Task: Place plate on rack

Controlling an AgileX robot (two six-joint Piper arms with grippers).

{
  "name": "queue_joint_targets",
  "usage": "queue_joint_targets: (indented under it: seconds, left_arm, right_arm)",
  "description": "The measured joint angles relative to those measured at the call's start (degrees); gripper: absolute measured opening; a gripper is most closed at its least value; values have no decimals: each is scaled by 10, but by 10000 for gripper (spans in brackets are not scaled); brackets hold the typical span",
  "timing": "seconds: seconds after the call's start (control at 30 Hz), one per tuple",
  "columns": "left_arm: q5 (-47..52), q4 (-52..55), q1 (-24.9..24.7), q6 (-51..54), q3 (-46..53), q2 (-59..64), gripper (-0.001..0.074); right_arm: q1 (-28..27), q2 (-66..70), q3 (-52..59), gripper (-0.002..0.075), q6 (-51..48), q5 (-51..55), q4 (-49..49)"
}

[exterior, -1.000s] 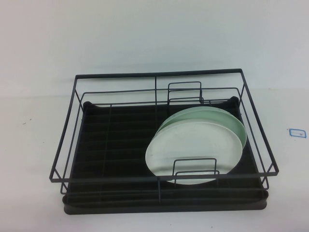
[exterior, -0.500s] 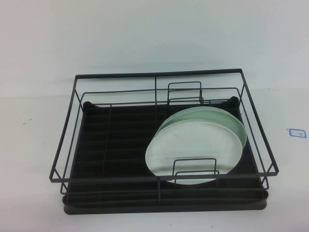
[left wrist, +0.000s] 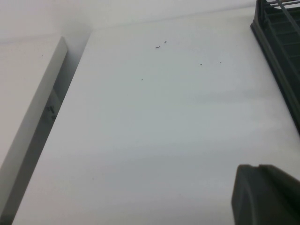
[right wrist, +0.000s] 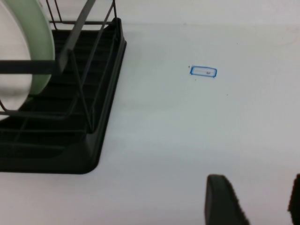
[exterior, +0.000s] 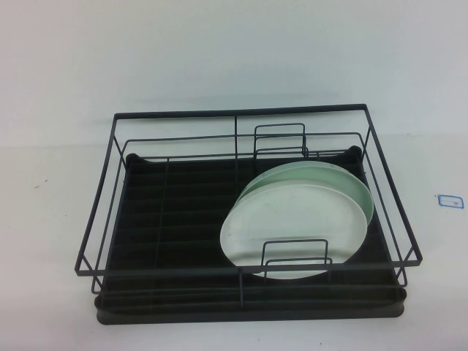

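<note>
The black wire rack (exterior: 241,114) with its ribbed tray base stands in the middle of the table. The white plate (exterior: 289,230) leans on edge in the rack's right half, against a small wire loop. The pale mint-green plate (exterior: 352,189) leans right behind it. Neither gripper shows in the high view. My left gripper (left wrist: 257,168) is shut and empty over bare table left of the rack (left wrist: 281,37). My right gripper (right wrist: 258,187) is open and empty over bare table right of the rack (right wrist: 101,108); the mint-green plate's rim (right wrist: 42,47) shows there.
A small blue-outlined label (exterior: 448,199) lies on the table right of the rack and also shows in the right wrist view (right wrist: 203,71). A grey strip (left wrist: 33,126) runs along the table's edge in the left wrist view. White tabletop surrounds the rack.
</note>
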Motion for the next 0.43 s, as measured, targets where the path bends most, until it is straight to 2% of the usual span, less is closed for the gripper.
queue_joint_targets:
  seconds: [0.43]
  left_arm:
    - [0,0,0,0,0,0,1]
  right_arm:
    - [0,0,0,349,0,-9,1]
